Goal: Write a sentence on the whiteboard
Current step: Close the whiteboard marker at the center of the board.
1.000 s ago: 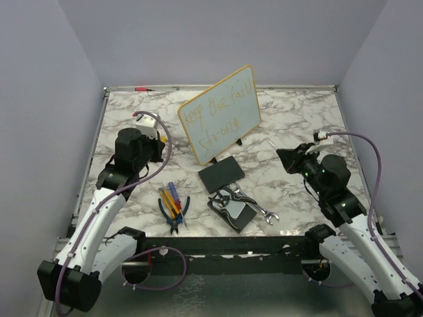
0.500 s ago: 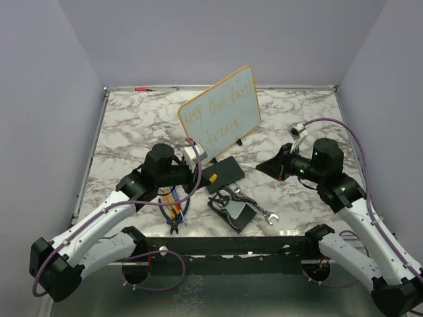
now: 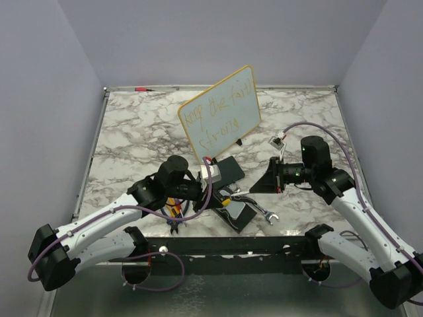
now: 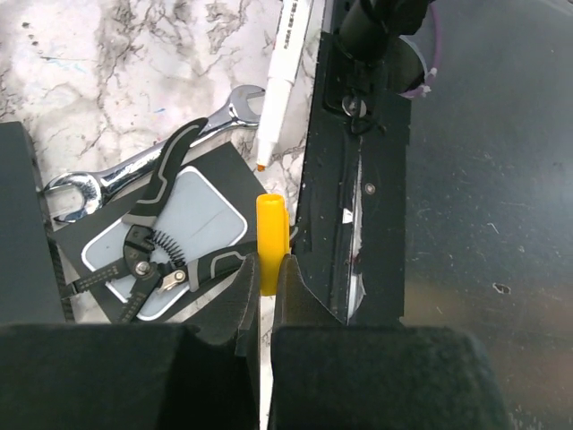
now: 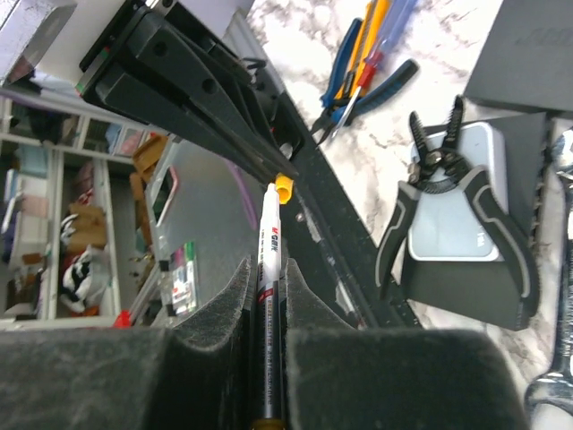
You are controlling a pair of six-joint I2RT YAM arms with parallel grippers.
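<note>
The whiteboard [image 3: 221, 113] stands tilted at the back centre, with the sentence [image 3: 218, 117] in yellowish-orange handwriting in two lines. My left gripper [image 3: 223, 193] is shut on a yellow marker cap [image 4: 271, 235], held low over the front centre. My right gripper [image 3: 256, 187] is shut on a white marker [image 5: 269, 235], which points at the cap [image 5: 284, 186]. In the left wrist view the marker [image 4: 282, 72] ends in a bare orange tip, with a small gap to the cap. The left gripper's fingers [image 5: 192, 98] show in the right wrist view.
A flat black pad [image 3: 221, 173] lies before the board. Black pliers [image 4: 152, 260] rest on a black and grey block [image 3: 234, 212], with a wrench [image 3: 263, 213] beside it. Screwdrivers and blue pliers [image 3: 173, 206] lie at front left. The table's black front rail [image 4: 345, 179] is just below the grippers.
My left arm swung from the back left to the front centre with the cap. My right arm moved left and down with the marker, so tip and cap are now close.
</note>
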